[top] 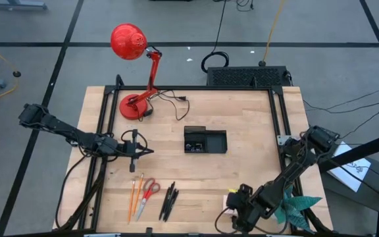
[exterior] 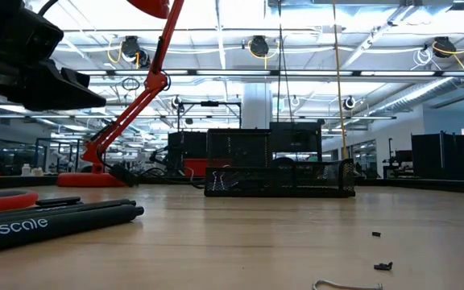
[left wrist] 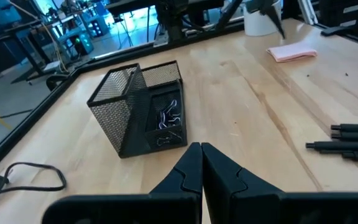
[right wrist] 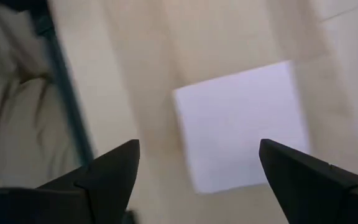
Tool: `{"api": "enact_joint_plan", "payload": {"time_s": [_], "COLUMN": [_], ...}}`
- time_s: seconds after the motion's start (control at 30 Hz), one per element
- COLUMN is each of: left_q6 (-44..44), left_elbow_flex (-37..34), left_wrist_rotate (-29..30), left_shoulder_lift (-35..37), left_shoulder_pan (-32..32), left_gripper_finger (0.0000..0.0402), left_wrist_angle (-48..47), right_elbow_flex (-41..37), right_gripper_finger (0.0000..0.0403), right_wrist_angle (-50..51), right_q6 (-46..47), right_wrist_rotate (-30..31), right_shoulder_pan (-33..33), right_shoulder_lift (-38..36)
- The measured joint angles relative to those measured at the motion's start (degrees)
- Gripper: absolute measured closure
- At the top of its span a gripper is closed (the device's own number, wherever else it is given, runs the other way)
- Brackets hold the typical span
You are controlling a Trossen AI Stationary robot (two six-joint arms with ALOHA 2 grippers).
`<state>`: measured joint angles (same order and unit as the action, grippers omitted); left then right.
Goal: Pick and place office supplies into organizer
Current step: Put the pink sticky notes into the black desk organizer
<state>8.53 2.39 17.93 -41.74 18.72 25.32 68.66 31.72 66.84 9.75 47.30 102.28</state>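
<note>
The right gripper (right wrist: 197,168) hangs fully spread and empty over the pale sticky pad (right wrist: 241,124), close to the table's near edge. The left gripper (left wrist: 201,163) is pinched shut, empty, with bare wood between it and the mesh organizer (left wrist: 143,106) mid-table.

Black mesh organizer (top: 204,140), red-handled scissors (top: 150,190), orange pencils (top: 135,196), black pens (top: 169,201), red lamp (top: 134,59)
</note>
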Motion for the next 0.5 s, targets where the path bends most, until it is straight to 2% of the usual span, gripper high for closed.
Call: {"api": "enact_joint_plan", "payload": {"time_s": [0.23,0.37,0.5], "left_q6": [0.3,0.3,0.0], "left_elbow_flex": [0.0,0.0,0.0], "left_wrist_rotate": [0.1,0.1,0.1], "left_shoulder_lift": [0.0,0.0,0.0], "left_shoulder_pan": [0.0,0.0,0.0], "left_gripper_finger": [0.0396,0.0396,0.0396], "left_wrist_angle": [0.7,0.6,0.3], "right_elbow_flex": [0.0,0.0,0.0], "right_gripper_finger": [0.0076,0.0076,0.0076], "right_wrist_angle": [3.7,8.9,8.6], "right_q6": [-3.2,-5.1,-7.7], "right_wrist_rotate": [2.3,2.2,0.0], "right_shoulder_pan": [-0.2,-0.2,-0.3], "right_shoulder_lift": [-0.3,-0.2,-0.2]}}
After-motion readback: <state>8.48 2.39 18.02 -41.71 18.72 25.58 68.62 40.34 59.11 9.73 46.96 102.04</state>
